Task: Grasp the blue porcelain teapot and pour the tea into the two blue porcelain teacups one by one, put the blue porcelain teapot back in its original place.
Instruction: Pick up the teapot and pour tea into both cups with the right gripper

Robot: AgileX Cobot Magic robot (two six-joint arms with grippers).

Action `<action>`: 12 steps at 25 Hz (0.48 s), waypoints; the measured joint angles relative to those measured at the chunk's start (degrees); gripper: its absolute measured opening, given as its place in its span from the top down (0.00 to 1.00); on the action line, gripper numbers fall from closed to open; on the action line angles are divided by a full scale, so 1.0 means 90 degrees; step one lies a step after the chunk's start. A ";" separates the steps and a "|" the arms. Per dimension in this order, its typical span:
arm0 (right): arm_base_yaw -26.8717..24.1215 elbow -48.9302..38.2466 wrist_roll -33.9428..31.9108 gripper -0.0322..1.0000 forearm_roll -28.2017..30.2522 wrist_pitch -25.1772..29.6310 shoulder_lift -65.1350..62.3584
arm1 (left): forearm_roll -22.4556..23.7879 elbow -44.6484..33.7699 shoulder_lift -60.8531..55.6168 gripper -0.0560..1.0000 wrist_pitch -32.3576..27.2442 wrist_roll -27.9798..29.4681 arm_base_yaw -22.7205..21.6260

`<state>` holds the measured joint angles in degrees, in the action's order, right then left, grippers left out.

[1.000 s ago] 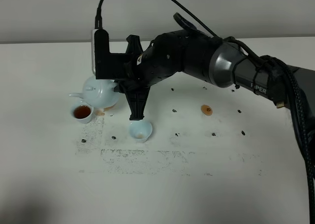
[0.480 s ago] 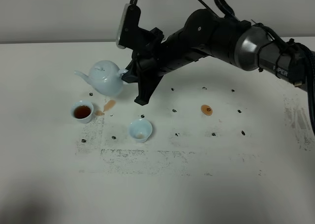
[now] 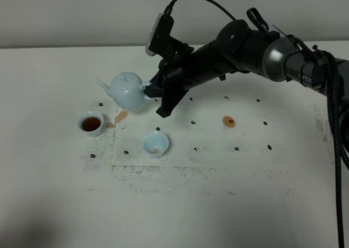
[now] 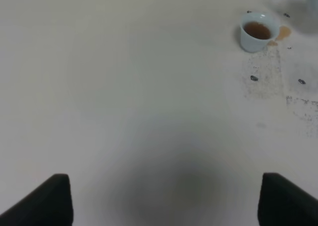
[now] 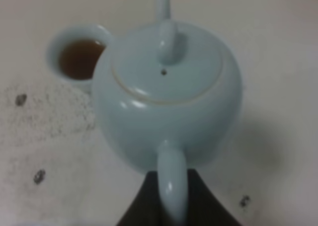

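Teapot has risen off the filled cup and levelled, hanging in the air behind both cups, handle clenched in the right gripper. Second cup looks nearly empty, so its pour likely comes next. Left gripper waits, jaws apart.

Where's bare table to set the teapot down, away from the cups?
Widest bare room: the table front, nearer the camera than both cups, and left of the filled teacup. Crowded: between that cup, the near-empty teacup and the teapot in the right gripper, where a tea puddle lies.
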<state>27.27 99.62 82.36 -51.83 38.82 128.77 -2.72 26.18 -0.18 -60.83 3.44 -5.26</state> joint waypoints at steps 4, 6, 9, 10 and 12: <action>-0.0006 0.0000 0.0134 0.93 -0.0135 -0.0078 0.0229 | 0.0000 0.0000 0.0000 0.26 0.0000 0.0000 0.0000; -0.0010 0.0000 0.0177 0.93 -0.0191 -0.0087 0.0304 | 0.0000 0.0000 0.0000 0.26 0.0000 0.0000 0.0000; -0.0010 0.0000 0.0266 0.93 -0.0293 -0.0100 0.0374 | 0.0000 0.0000 0.0000 0.26 0.0000 0.0000 0.0000; -0.0010 0.0000 0.0289 0.93 -0.0333 -0.0119 0.0412 | 0.0000 0.0000 0.0000 0.26 0.0000 0.0000 0.0000; -0.0010 0.0000 0.0314 0.93 -0.0345 -0.0126 0.0434 | 0.0000 0.0000 0.0000 0.26 0.0000 0.0000 0.0000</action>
<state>27.18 99.62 85.19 -54.94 37.68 132.68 -2.72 26.18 -0.18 -60.83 3.44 -5.26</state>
